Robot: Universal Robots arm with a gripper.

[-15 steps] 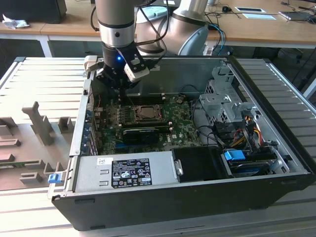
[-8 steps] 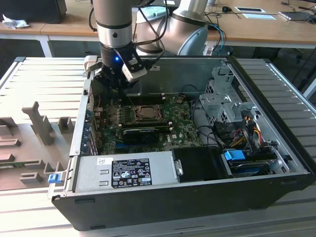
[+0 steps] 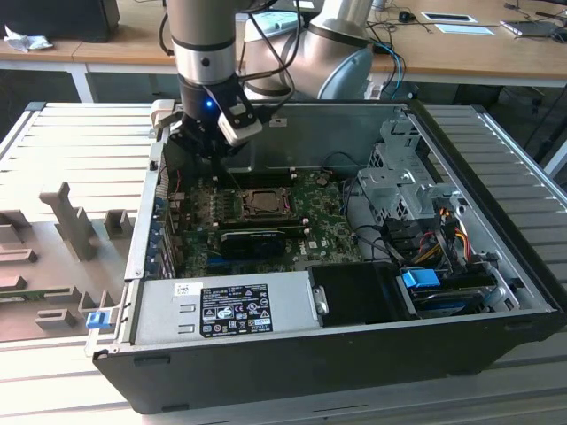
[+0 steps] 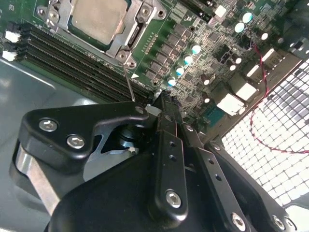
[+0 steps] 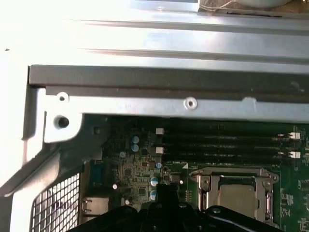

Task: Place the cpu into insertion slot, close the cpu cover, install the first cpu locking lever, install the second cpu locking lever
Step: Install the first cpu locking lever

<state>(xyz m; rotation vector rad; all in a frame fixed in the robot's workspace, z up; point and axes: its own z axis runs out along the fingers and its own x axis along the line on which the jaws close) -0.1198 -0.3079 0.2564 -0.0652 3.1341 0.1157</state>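
The cpu [image 4: 96,19] lies silver-topped in the insertion slot [image 3: 263,202] on the green board. The cpu cover [image 4: 126,41] is folded down flat around it, and in the first wrist view the same cpu [image 5: 236,191] sits inside the cover frame [image 5: 231,173]. A thin wire locking lever [image 4: 129,84] rises from the socket's corner and ends right beside my gripper [image 4: 161,101]. The gripper is shut, fingers together, with nothing seen between them. It hangs over the board [image 5: 166,189] just off the socket's corner, towards the exterior view's left rear [image 3: 205,150].
Black memory slots [image 4: 72,60] run along the socket. The case's metal wall [image 5: 169,77] and a rear grille [image 4: 275,145] stand close behind the gripper. A long black expansion card [image 3: 257,239], the power supply [image 3: 226,305] and a drive cage [image 3: 399,177] with cables fill the rest of the case.
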